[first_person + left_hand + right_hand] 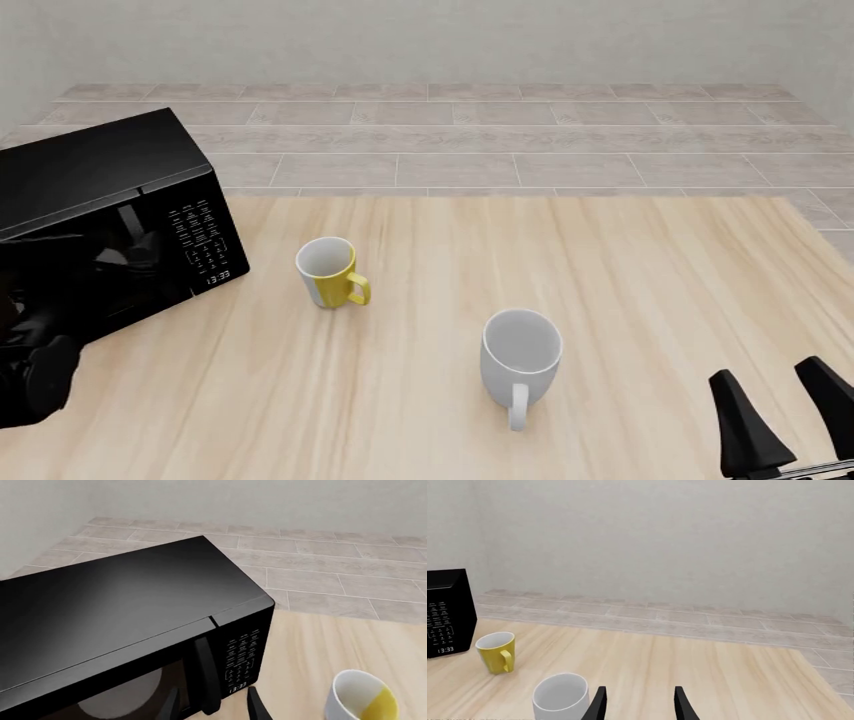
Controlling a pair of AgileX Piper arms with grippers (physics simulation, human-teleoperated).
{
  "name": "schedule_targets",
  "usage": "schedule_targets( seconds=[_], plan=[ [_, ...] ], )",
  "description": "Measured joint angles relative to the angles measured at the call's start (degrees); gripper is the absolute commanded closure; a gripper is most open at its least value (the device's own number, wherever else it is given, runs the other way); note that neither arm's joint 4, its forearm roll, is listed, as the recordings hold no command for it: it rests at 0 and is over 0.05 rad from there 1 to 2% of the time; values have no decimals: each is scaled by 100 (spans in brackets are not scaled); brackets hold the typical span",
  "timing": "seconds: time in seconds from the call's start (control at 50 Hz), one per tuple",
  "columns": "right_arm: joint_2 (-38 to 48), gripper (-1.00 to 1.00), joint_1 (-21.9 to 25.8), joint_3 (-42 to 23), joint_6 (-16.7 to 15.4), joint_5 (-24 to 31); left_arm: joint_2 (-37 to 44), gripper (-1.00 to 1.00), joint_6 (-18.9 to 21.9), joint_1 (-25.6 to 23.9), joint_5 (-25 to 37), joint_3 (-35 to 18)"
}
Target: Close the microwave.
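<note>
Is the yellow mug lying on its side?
No, the yellow mug stands upright on the table, its opening facing up beside the microwave.

Black microwave [107,215] far left, door shut — yellow mug [327,272] beside it, white mug [519,355] nearer.

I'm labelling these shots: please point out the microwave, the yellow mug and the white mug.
microwave [94,180], front view, on its top panel.
yellow mug [327,273], front view, on its side wall.
white mug [519,375], front view, on its side wall.
</note>
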Motion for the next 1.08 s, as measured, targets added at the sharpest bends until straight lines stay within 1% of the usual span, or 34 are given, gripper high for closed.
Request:
schedule_targets(
  seconds=[0.18, 0.32, 0.5, 0.62, 0.78, 0.98, 1.08],
  plan=[
    [0, -100, 16, 0, -19, -1, -1189, -100, 105, -172, 451, 494],
    [0, -100, 22, -1, -32, -18, -2371, -100, 146, -349, 1137, 748],
    [0, -100, 37, -2, -46, -43, -3739, -100, 193, -534, 2053, 919],
    [0, -100, 33, -2, -34, -50, -4674, -100, 217, -638, 2747, 965],
    [0, -100, 15, -2, -40, -64, -5864, -100, 217, -827, 3764, 874],
    [0, -100, -7, -2, -42, -71, -6892, -100, 231, -1057, 4722, 709],
    [0, -100, -12, -3, -46, -75, -7256, -100, 207, -1156, 5056, 665]
  ],
)
